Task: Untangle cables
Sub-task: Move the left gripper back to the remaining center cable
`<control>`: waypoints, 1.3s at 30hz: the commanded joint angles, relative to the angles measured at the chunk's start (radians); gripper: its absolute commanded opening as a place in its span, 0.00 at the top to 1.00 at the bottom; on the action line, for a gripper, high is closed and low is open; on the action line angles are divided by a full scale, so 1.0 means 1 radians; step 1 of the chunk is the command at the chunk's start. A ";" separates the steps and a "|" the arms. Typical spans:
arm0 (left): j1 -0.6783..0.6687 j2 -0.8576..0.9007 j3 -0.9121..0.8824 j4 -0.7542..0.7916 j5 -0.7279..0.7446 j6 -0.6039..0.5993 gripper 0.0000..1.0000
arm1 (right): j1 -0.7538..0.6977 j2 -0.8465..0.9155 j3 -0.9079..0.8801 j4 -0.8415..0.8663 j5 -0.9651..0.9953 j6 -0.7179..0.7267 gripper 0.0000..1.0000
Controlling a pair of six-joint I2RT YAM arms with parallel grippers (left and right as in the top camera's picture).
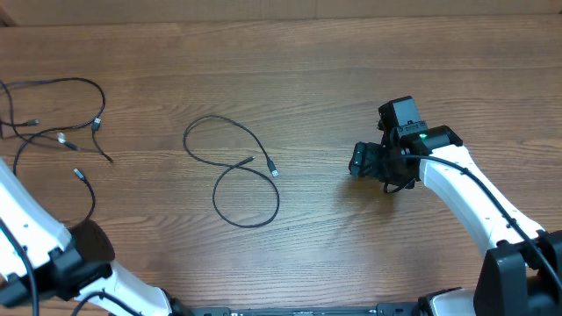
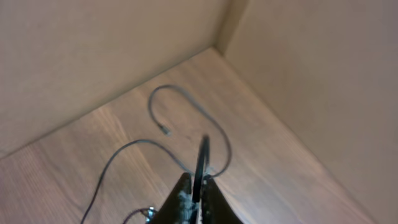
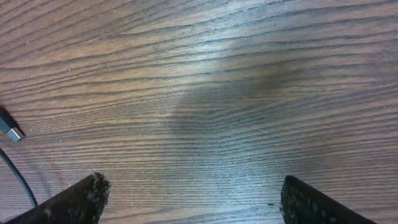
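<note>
One thin black cable [image 1: 230, 168] lies alone in two loose loops at mid-table, its silver-tipped plug [image 1: 274, 172] pointing right. A second bunch of cables [image 1: 63, 123] with small plugs lies at the far left and runs off the left edge. My left gripper [image 2: 196, 186] is shut on a black cable end [image 2: 202, 158] and held above more cable [image 2: 186, 96] on the wood; it is outside the overhead view. My right gripper [image 1: 360, 161] is open and empty just right of the lone cable; its wrist view [image 3: 193, 199] shows that plug [image 3: 9, 127] at the left edge.
Tan walls [image 2: 298, 68] meet in a corner behind the left cables. My left arm [image 1: 39, 228] crosses the lower left of the table, my right arm [image 1: 465, 193] the lower right. Bare wood [image 1: 351, 79] lies between the lone cable and the right gripper.
</note>
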 commanded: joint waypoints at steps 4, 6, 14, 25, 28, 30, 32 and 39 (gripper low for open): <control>0.013 0.106 0.009 -0.027 -0.086 -0.060 0.85 | -0.004 -0.006 -0.005 0.000 0.008 -0.003 0.13; 0.017 0.130 0.009 -0.048 -0.085 -0.082 0.84 | -0.004 -0.006 -0.005 -0.002 0.008 -0.003 0.13; 0.018 0.167 0.009 -0.146 0.022 -0.097 0.57 | -0.004 -0.006 -0.005 -0.002 0.008 -0.003 0.13; -0.093 0.167 0.009 -0.189 0.388 -0.015 0.39 | -0.004 -0.006 -0.005 0.003 0.008 -0.003 0.13; -0.188 0.167 0.009 -0.190 0.387 0.086 0.34 | -0.004 -0.006 -0.005 0.003 0.008 -0.003 0.13; -0.254 0.168 0.008 -0.194 0.387 0.167 0.26 | -0.004 -0.006 -0.005 0.003 0.008 -0.003 0.13; -0.315 0.173 0.008 -0.205 0.387 0.242 0.21 | -0.004 -0.006 -0.005 0.003 0.008 -0.003 0.13; -0.525 0.239 0.008 -0.270 0.383 0.338 0.12 | -0.004 -0.006 -0.005 0.003 0.008 -0.003 0.12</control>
